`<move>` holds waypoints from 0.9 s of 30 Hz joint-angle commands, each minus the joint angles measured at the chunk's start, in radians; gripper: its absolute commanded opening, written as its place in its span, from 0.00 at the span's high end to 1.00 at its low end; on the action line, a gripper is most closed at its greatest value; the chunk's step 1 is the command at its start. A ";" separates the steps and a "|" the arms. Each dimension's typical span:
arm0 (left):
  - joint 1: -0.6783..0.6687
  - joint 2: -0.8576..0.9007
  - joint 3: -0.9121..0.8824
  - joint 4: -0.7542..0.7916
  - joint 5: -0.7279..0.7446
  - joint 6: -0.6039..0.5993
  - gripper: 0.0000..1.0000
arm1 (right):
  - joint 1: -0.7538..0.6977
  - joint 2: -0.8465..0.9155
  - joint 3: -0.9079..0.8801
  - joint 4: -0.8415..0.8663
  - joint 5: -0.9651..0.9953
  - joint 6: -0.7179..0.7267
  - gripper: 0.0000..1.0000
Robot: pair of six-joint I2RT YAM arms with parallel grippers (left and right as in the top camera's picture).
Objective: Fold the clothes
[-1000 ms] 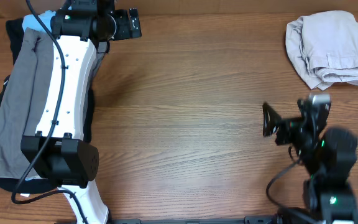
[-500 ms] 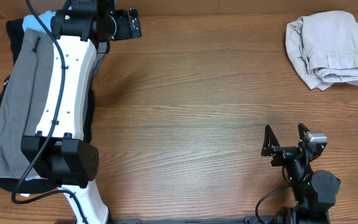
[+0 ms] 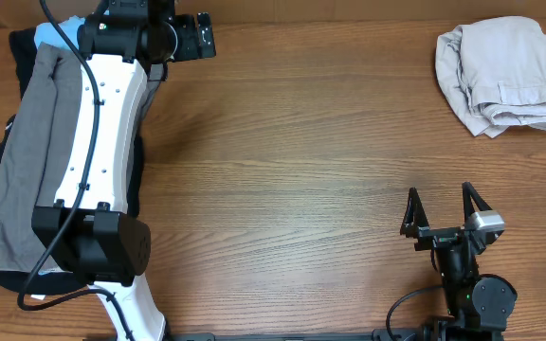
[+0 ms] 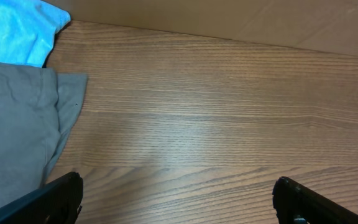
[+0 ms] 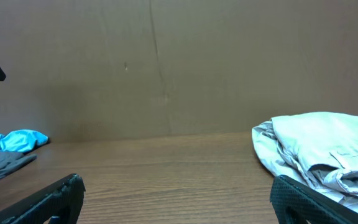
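The beige shorts (image 3: 502, 76) lie folded in a bundle at the table's far right corner; they also show at the right of the right wrist view (image 5: 322, 152). My right gripper (image 3: 441, 210) is open and empty near the front edge, well short of the shorts. In its own view (image 5: 179, 199) the fingers spread wide over bare wood. My left gripper (image 3: 195, 38) is open and empty at the far left, over bare table (image 4: 179, 199).
A pile of grey shorts (image 3: 31, 152) over dark cloth lies along the left edge under my left arm, with a light-blue garment (image 4: 17, 31) at its far end. A cardboard wall (image 5: 166, 62) stands behind the table.
My right arm has drawn back toward the front edge and its gripper now points straight toward the far wall. The left arm and the shorts have not moved.
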 commanded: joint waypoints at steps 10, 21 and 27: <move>-0.007 0.012 -0.002 0.003 -0.003 -0.014 0.00 | 0.007 -0.013 -0.012 -0.123 0.072 0.055 0.00; -0.007 0.012 -0.002 0.003 -0.003 -0.014 0.00 | 0.007 -0.012 -0.012 -0.123 0.072 0.054 0.00; -0.007 0.012 -0.002 0.003 -0.003 -0.014 0.00 | 0.007 -0.012 -0.012 -0.123 0.072 0.055 0.00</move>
